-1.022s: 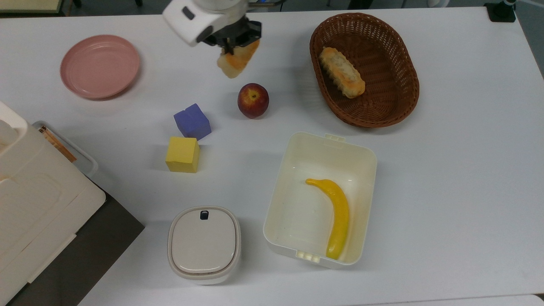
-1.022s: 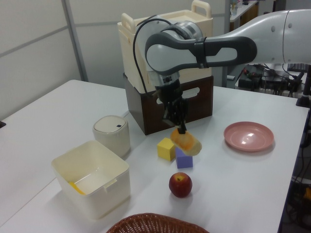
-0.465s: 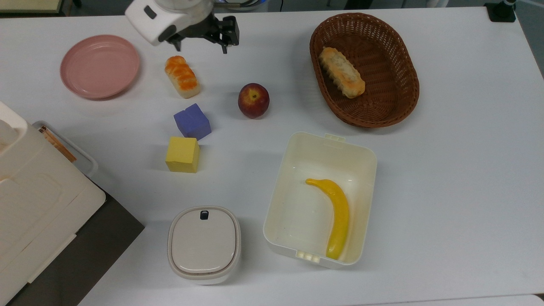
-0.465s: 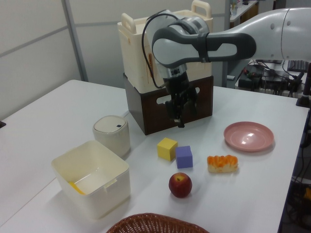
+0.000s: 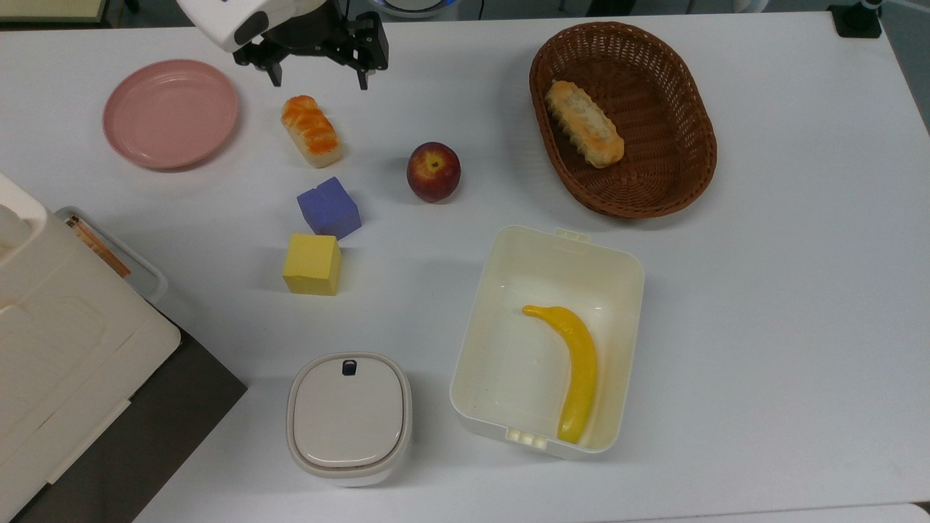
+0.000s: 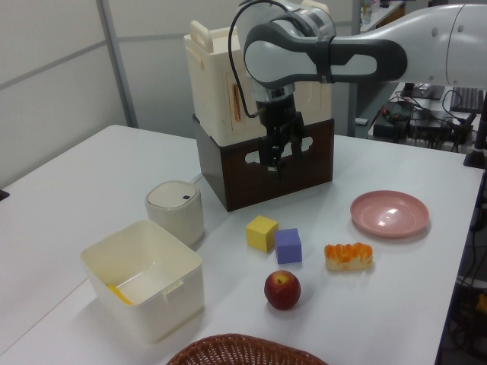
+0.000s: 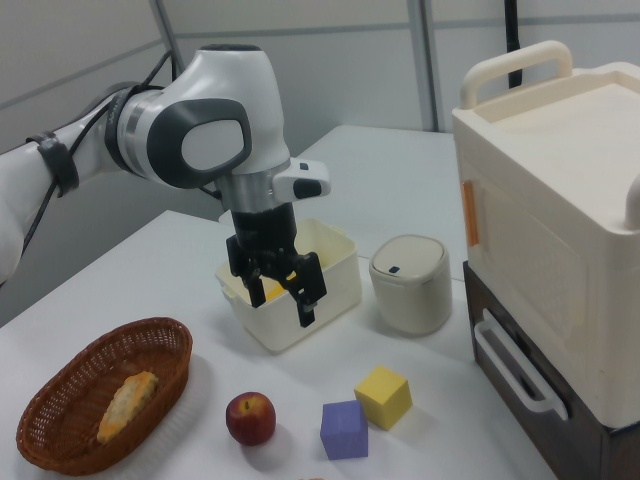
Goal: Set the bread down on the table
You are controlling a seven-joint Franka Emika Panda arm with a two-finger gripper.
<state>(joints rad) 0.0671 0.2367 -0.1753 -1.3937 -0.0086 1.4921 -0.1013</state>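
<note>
- The gripper (image 5: 318, 76) hangs above the table (image 5: 785, 276) with its two fingers spread wide apart; nothing is between them and they touch nothing. In the left view it (image 6: 279, 160) is high in front of the brown crate (image 6: 262, 171); in the right view it (image 7: 282, 297) is in front of the tub (image 7: 335, 290).
- The bread (image 5: 312, 131) lies flat on the table, orange top up, just below the gripper in the top view, between the plate (image 5: 171, 112) and the apple (image 5: 433, 171). In the left view it (image 6: 348, 255) sits near the plate's (image 6: 389, 213) front edge.
- One bread stick (image 5: 585, 123) lies in the one wicker basket (image 5: 690, 131).
- One apple, one pink plate.
- Two cubes: one purple (image 5: 328, 208), one yellow (image 5: 312, 264), near each other.
- One open white tub (image 5: 625, 269) holding one banana (image 5: 577, 367).
- One lidded white canister (image 5: 349, 418) with a small dark mark on its lid.
- One cream case (image 6: 217, 91) stacked on the brown crate; it bears an orange strip label, writing not readable.
</note>
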